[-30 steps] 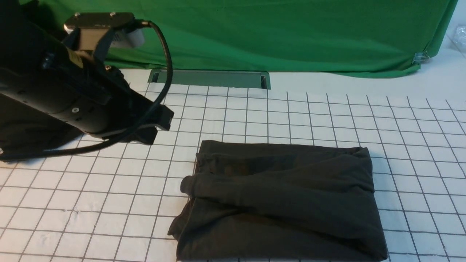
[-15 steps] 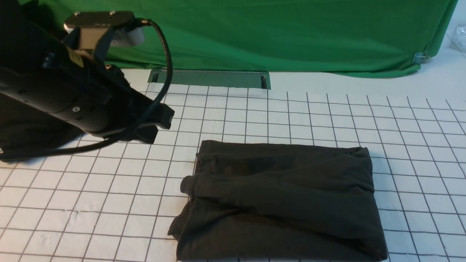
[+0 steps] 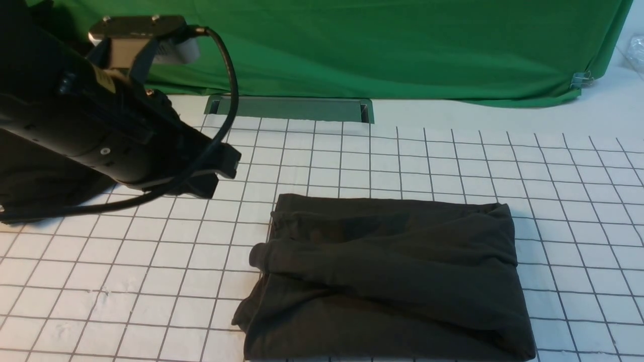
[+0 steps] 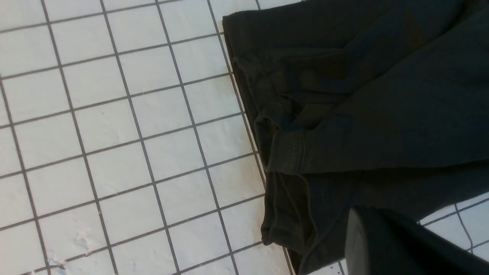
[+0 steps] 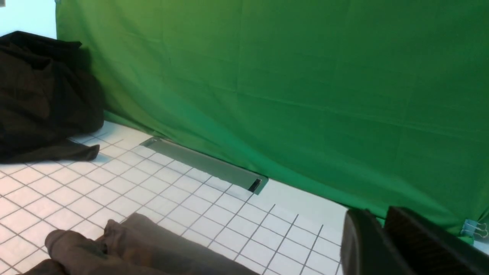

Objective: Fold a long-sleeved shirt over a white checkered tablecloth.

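1. Green fabric backdrop (image 3: pixel 382 50) hangs behind the bench, whose top is covered by the white checkered tablecloth (image 3: pixel 151 261).
2. Left pincer (image 4: pixel 397 244): its dark tip shows in the left wrist view, pressed together and pinching nothing, hovering well above the tablecloth, left of the cloth bundle. In the front view the left arm (image 3: pixel 100 136) reaches in from the left side with a black cable looping over it.
3. Right pincer (image 5: pixel 382 236): two dark fingers (image 5: pixel 359 244) show in the right wrist view with only a thin slit between them; whether they are parted or closed I cannot tell. Nothing sits between them. It is raised, facing the backdrop.
4. Long-sleeved shirt (image 3: pixel 392 271): folded into a rough rectangle, lying flat on the tablecloth, centre to right and toward the near edge. A rolled sleeve end pokes out on its left side; the hem there is bunched and loose.
5. Metal slot (image 3: pixel 289 108): a grey recessed strip in the bench, behind the shirt, just before the backdrop.
6. Black garment heap (image 5: pixel 42 99): piled at the far left against the backdrop, well apart from the shirt.
7. Binder clip (image 3: pixel 581 79): at the backdrop's lower right corner.
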You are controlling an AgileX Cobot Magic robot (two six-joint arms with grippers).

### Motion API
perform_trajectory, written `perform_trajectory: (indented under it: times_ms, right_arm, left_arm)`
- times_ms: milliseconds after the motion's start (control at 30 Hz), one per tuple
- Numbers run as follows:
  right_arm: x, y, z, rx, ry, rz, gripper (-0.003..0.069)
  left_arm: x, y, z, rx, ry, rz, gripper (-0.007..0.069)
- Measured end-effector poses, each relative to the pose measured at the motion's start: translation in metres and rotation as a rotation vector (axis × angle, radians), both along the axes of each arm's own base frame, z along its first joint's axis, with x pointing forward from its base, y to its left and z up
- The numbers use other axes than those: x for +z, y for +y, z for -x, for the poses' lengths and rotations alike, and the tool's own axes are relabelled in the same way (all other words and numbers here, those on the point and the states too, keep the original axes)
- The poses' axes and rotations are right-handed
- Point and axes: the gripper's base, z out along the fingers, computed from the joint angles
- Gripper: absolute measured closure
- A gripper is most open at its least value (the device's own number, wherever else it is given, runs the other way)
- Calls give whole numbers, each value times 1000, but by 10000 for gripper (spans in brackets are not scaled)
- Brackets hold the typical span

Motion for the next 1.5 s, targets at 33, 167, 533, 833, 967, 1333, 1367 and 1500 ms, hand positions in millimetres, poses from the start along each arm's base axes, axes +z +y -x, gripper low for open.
perform_trajectory:
  times_ms: [33, 167, 533, 833, 967, 1333, 1367, 1500]
  right_arm:
    - [-3, 0, 0, 0, -11, -5, 571]
    - [-34, -4, 2, -33, -63, -27, 559]
    - [-134, -26, 10, -324, 58, 17, 538]
    - [-155, -32, 15, -416, 157, 35, 518]
    - [-155, -32, 15, -416, 158, 35, 509]
    - [-155, -32, 15, -416, 157, 36, 482]
    - [-155, -32, 15, -416, 157, 36, 482]
    - [-155, -32, 15, -416, 159, 36, 474]
  left_arm:
    - [0, 0, 0, 0, 0, 0, 622]
    - [0, 0, 0, 0, 0, 0, 622]
    - [0, 0, 0, 0, 0, 0, 621]
    - [11, 6, 12, -5, -25, -5, 621]
    - [29, 16, 30, -4, -95, -16, 621]
    - [38, 61, 136, 32, -533, 154, 621]
    - [27, 64, 144, 41, -586, 189, 621]
    - [-22, 73, 161, 76, -765, 278, 621]
